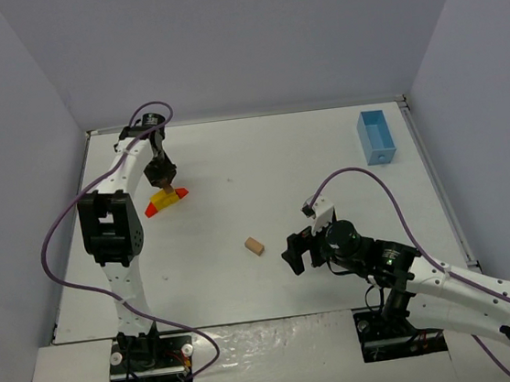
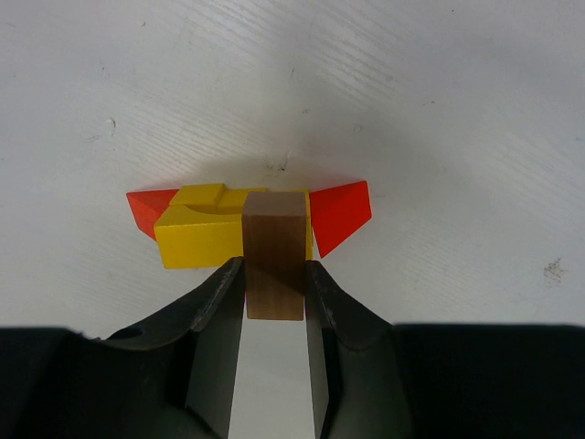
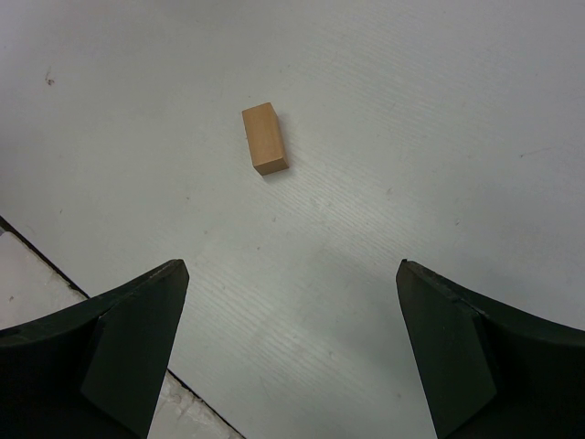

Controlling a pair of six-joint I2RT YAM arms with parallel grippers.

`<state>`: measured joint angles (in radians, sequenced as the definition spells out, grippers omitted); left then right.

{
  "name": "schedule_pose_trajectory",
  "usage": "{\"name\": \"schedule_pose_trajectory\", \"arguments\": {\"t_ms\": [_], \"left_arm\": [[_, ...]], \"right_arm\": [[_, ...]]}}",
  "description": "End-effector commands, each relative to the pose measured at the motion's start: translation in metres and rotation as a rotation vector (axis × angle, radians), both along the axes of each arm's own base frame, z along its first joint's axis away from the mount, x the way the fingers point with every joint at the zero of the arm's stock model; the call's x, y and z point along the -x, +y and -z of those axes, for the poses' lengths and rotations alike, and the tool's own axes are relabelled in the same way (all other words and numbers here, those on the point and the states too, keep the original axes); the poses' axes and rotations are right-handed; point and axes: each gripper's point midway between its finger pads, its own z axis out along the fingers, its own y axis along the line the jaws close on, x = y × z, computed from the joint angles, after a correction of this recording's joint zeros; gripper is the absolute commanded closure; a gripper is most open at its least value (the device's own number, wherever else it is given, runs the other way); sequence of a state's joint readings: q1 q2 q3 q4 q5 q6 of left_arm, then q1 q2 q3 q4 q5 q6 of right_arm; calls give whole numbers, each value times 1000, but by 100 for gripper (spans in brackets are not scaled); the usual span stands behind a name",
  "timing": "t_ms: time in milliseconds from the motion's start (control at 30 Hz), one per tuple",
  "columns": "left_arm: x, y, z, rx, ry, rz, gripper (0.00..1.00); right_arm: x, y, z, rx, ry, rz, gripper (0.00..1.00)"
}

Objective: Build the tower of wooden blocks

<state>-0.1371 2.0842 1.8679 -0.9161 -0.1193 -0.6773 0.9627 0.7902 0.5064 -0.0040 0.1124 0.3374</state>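
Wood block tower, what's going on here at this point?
The left gripper grips a tan block right over the yellow piece, which sits between two red wedges; contact is unclear. The right gripper hangs open above a second tan block lying alone on the table.

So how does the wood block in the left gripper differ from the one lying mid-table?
The held block is pinched in the left gripper, right at the yellow and red pieces; the loose block lies flat on the table, with nothing touching it. The held block looks darker, in shade; the loose block is light tan. Both are plain wood cuboids.
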Motion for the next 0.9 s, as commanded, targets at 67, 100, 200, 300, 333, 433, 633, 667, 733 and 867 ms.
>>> {"name": "schedule_pose_trajectory", "arguments": {"t_ms": [67, 100, 200, 300, 333, 433, 633, 667, 733, 867], "left_arm": [[1, 1, -11, 16, -20, -20, 76], [1, 1, -10, 16, -19, -22, 75], [2, 1, -9, 19, -16, -26, 74], [2, 1, -9, 20, -15, -28, 72], [3, 1, -9, 19, -14, -28, 70], [3, 2, -8, 17, -13, -34, 68], [4, 1, -8, 23, -11, -34, 63], [4, 1, -8, 25, -12, -34, 62], [4, 0, -11, 28, -16, -32, 61], [3, -2, -25, 43, -49, -26, 60]], "right_arm": [[-8, 5, -13, -49, -33, 20, 5], [-8, 5, -13, -52, -34, 21, 5], [-8, 5, -13, -51, -34, 18, 5], [-8, 6, -13, -51, -34, 17, 5], [-8, 5, -14, -52, -36, 19, 5], [-8, 5, -14, -53, -36, 19, 5], [-7, 6, -14, -52, -35, 15, 5], [-8, 6, -14, -53, -35, 16, 5], [-7, 6, -13, -52, -34, 15, 5], [-7, 6, -13, -50, -33, 13, 5]]}}
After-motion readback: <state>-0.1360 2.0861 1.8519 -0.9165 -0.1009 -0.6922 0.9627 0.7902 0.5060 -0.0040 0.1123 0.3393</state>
